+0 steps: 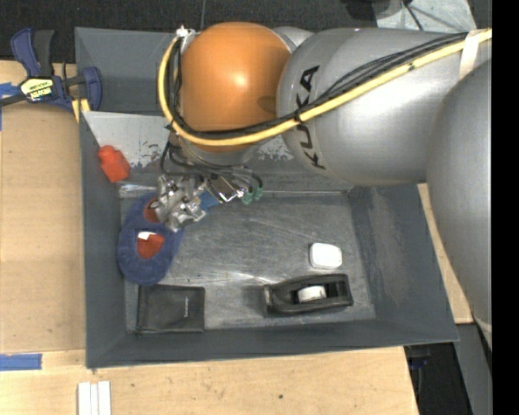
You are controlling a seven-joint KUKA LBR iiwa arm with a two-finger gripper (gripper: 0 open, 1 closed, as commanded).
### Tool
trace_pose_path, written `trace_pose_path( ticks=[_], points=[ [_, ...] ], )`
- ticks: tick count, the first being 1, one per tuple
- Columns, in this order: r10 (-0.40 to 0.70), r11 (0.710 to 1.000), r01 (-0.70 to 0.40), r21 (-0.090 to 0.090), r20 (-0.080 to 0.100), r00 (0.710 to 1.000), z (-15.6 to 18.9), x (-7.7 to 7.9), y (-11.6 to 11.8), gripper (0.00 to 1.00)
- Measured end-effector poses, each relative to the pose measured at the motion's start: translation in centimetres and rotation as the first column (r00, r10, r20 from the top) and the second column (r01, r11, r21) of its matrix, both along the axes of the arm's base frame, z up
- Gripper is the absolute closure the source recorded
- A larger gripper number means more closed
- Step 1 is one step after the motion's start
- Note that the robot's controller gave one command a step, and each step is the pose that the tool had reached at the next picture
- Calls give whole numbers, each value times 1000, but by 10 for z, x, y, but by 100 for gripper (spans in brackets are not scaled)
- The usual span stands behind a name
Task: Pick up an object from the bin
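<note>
Blue round pad with orange centre by bin left wall; gripper at its upper edge, grip state: cannot tell. Nothing seen lifted; pick remains.

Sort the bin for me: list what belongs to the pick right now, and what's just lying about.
In hand: gripper; blue round thing with a red patch, at the left, partly under the gripper.
Lying about: orange-red piece, upper left; white block; black tape dispenser; black flat square.
</note>
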State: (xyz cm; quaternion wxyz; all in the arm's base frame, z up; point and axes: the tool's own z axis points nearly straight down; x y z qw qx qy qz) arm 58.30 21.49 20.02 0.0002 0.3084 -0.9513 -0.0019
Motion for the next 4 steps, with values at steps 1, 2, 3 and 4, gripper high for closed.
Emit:
trace_pose_path(
  ticks=[1,2,3,4],
  points=[
    [293,956,-293,-3,0,956,-53,-6,2,100],
    [652,758,-652,-4,9,758,-17,12,21,100],
    [650,760,-650,-3,6,760,-18,11,20,0],
    [557,831,-557,0,6,831,-108,38,-37,0]
  ],
)
